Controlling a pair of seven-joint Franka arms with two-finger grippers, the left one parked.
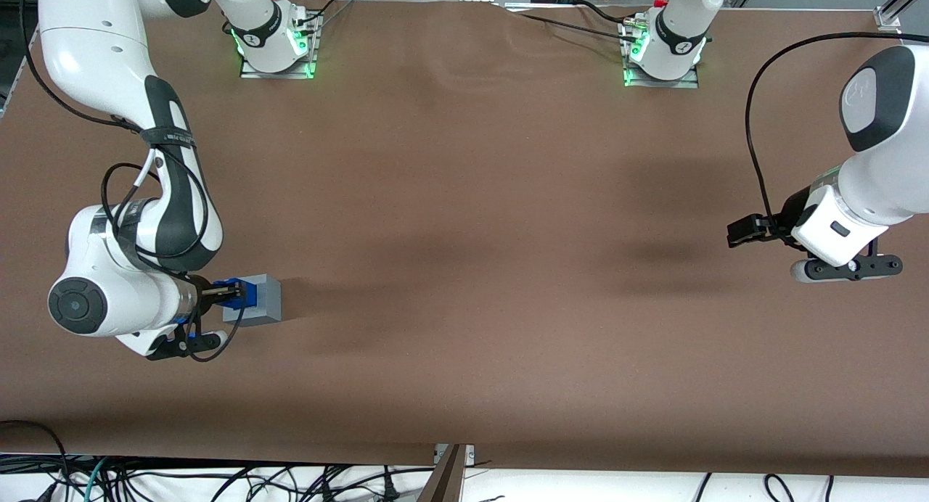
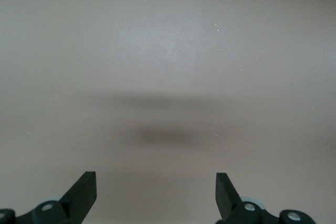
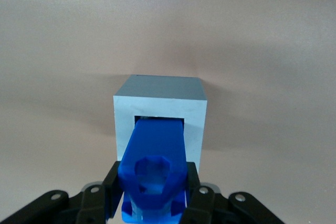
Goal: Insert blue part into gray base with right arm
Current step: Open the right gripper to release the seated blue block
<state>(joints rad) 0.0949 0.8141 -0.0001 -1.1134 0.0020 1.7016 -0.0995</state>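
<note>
Now the blue part sits in the recess of the gray base.

From the front, the right arm is bent low over the desk at its own end, and its gripper is letting go of the blue part in the gray base, which rests on the desk. From the right wrist, the jaws are opening on both sides of the blue part, probably to leave it in the square opening; its leading end is already inside the recess of the gray base. I judge the insertion is complete. The left wrist view shows only bare desk.
</note>
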